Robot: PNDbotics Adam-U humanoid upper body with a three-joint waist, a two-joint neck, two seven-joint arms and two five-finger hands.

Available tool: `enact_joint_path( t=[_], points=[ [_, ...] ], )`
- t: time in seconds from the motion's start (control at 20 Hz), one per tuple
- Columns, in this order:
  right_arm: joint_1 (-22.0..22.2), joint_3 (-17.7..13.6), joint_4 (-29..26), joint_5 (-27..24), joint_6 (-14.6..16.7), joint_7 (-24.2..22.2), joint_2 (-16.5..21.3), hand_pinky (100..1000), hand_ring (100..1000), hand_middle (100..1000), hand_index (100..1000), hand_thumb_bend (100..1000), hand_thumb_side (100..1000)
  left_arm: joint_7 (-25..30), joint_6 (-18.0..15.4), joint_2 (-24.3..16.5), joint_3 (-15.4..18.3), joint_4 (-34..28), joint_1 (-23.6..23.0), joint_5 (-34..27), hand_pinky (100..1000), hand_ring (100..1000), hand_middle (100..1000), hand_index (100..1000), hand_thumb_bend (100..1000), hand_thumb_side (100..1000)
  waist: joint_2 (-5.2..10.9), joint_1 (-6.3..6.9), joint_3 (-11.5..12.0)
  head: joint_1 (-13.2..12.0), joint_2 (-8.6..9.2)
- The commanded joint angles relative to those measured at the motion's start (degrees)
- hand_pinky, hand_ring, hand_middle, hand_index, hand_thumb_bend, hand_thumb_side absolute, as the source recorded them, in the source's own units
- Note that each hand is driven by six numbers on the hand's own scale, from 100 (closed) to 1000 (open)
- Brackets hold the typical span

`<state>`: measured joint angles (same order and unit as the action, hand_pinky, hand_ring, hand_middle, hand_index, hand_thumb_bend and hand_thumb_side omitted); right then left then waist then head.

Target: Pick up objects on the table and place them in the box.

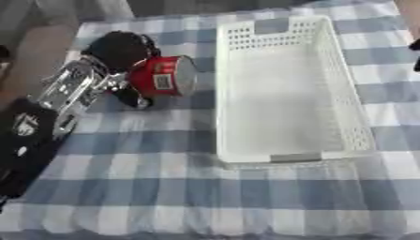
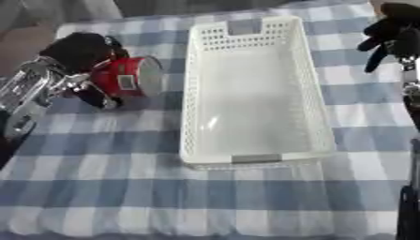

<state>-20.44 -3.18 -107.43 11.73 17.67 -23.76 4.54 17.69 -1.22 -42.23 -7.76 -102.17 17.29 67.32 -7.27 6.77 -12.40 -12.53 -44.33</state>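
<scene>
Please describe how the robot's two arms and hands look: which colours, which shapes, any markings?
The left hand is black and bulky, on a forearm of shiny silver metal segments; further back the arm is covered in black with small white markings. The right hand is also black, with dark fingers, and below it a slim silver and black arm runs along the picture's right edge.

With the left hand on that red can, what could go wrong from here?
The can lies on its side in the left hand; it could roll or slip out during the lift. It also sits close to the basket wall, so a low carry might clip the rim. The right hand hangs near the far corner.
</scene>
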Motion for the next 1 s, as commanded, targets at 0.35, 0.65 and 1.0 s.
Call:
enact_joint_path(
  t=[0.35, 0.65, 1.0],
  points=[
    [-0.13, 0.15, -0.5, 0.12, -0.03, -0.59, 0.36, 349, 554, 608, 823, 100, 797, 1.97, -3.41, -4.31, -1.37, -6.57, 2.91, -0.8, 100, 184, 247, 334, 566, 191, 1.46, 0.11, -0.26, 0.88, 0.21],
    [0.05, 0.31, -0.61, 0.01, -0.22, -0.7, -0.06, 350, 555, 608, 823, 100, 797, 4.08, -4.58, -6.48, -1.68, -11.29, 5.06, -2.88, 100, 193, 254, 344, 612, 184, 2.05, 0.01, -0.22, 1.14, 0.21],
    [0.12, 0.46, -0.81, -0.19, -0.43, -0.75, -0.65, 350, 555, 608, 822, 100, 794, 5.18, -5.78, -7.67, -2.45, -12.41, 9.88, -4.38, 100, 199, 258, 350, 672, 167, 2.76, -0.25, -0.67, 1.0, 0.21]
  ],
)
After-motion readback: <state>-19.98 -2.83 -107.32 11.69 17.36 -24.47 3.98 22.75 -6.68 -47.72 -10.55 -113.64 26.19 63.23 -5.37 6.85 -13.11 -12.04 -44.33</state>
